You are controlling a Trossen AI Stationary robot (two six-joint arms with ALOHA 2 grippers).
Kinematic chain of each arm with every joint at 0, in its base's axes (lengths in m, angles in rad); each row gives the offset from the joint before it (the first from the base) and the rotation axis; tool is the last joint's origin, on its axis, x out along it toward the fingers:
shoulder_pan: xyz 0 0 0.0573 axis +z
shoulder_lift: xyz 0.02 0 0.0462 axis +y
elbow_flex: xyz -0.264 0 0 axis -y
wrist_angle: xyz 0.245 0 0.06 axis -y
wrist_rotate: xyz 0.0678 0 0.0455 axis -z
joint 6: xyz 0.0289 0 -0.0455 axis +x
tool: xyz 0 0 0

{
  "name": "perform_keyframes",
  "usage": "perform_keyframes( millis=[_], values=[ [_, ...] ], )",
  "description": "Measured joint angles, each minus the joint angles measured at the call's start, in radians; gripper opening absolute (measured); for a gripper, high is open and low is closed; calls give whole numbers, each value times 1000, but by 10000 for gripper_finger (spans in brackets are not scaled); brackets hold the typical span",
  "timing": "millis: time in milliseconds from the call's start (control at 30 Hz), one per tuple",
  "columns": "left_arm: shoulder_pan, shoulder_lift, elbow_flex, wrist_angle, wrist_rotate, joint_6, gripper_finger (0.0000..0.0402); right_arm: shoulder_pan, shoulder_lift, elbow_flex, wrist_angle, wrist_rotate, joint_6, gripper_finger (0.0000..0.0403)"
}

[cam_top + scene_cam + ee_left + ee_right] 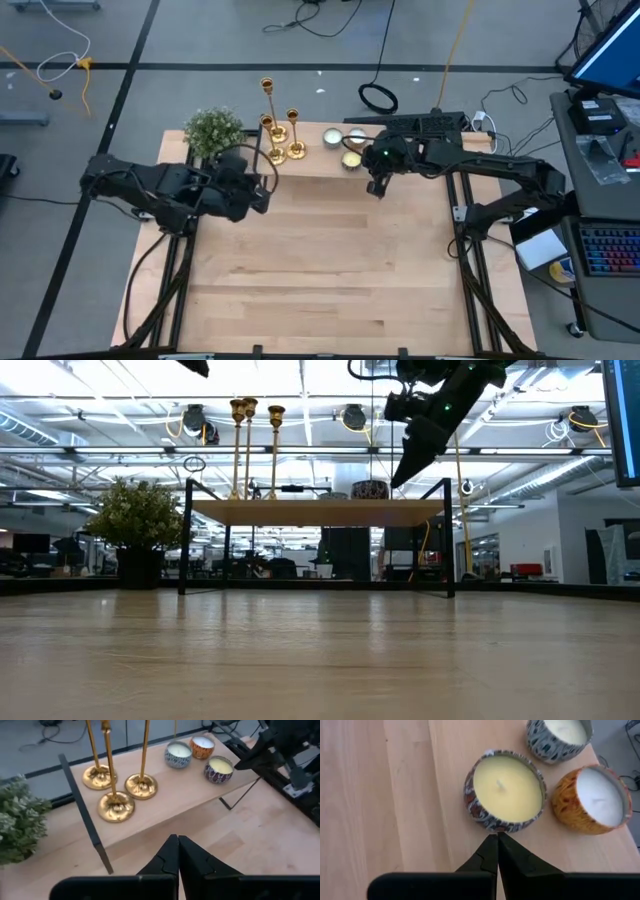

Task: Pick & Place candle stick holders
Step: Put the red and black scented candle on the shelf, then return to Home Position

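overhead view straight down, low view level across table (330, 260), both wrist views near shelf (170, 795)

A robotics lab: grey floor with loose cables (330, 20), side-desk keyboard (610, 250), exposed ceiling ducts (330, 455).

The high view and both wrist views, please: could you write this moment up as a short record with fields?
surface: raised wooden shelf at the table's far edge
candle stick holders: three candle stick holders upright, clustered on the shelf
candles: three tin candles beside them
plant: green plant at the shelf's left end
left gripper: shut, empty, before the shelf
right gripper: shut, empty, beside the yellow candle
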State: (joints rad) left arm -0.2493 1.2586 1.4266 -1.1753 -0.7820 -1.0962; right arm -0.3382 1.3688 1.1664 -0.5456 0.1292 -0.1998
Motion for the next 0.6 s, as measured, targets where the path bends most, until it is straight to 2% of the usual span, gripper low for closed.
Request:
perform_keyframes(
  millis=[300, 467, 600],
  values=[
    [0, -147, -191, 148, 18, -1, 2, 0, 55, 0, 64, -29, -3, 0],
    [0, -183, -221, 158, 24, -6, 2, 0, 78, -1, 90, -23, -4, 0],
    [-2, -188, -221, 157, 31, 32, 5, 0, 62, 2, 76, 27, -6, 0]
  ],
)
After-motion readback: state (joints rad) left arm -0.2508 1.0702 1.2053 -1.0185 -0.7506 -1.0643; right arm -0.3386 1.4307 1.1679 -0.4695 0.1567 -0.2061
